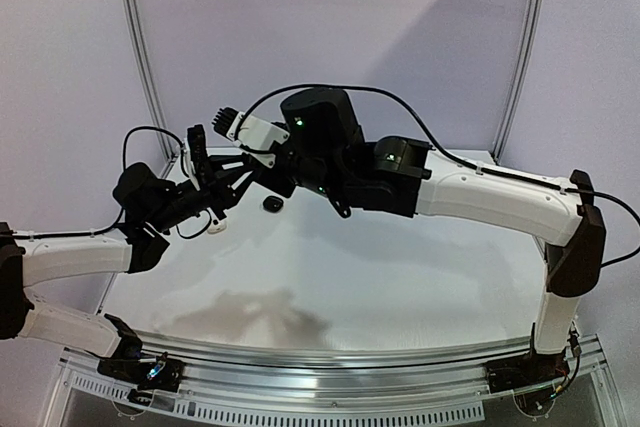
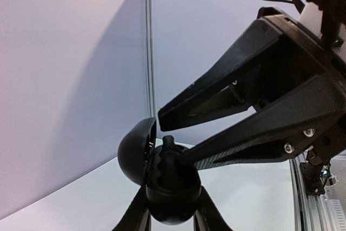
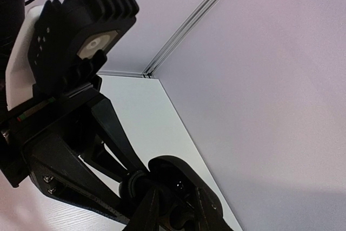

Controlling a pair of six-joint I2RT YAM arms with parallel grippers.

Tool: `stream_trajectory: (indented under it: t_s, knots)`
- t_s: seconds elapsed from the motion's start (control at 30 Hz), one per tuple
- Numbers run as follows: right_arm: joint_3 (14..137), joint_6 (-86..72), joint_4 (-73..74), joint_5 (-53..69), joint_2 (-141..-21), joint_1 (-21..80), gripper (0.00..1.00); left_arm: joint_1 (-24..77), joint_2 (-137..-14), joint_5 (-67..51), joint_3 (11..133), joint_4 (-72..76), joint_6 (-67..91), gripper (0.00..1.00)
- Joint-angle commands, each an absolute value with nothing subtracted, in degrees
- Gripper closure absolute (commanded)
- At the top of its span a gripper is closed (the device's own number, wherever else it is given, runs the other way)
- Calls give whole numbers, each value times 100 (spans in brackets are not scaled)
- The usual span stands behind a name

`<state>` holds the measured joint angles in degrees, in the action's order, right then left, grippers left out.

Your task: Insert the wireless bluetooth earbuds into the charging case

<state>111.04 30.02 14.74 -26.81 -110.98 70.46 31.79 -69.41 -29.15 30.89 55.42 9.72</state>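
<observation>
L claw (image 2: 172, 212) is clamped on the charging case (image 2: 168, 217), one finger on each side of its lower body, holding it above the tabletop (image 1: 380, 277) toward the back-left corner. Case is open, w/ the lid (image 2: 134, 150) swung off to the left in the L wrist view.

One black earbud (image 2: 168, 143) sits in the case mouth, its stub poking up.

R claw (image 2: 171, 136) comes in from the upper right w/ jaws apart. One tip is just beside the lid rim; the other is low, against or just beside the earbud. Can't tell if it actually touches. The earbud lies btw the two tips.

Top view: R arm reaches across from the right and both claws meet over the back-left area. A small dark object (image 1: 272, 205) lies on the tabletop just in front of the claws. A small white object (image 1: 217, 227) is near the L arm; both are too small to ID.
</observation>
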Motion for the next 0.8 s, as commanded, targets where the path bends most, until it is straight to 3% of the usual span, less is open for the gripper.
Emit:
stream_trajectory:
  t_s: [0.0, 0.77]
  knots:
    - [11112, 2927, 2163, -2590, -11032, 7013, 77, 3240, -6801, -2899, 3119, 6066, 1028, 100]
    - [11686, 2593, 2544, -2047, -10920, 6980, 67, 3234, -6786, -2926, 3086, 5994, 1062, 100]
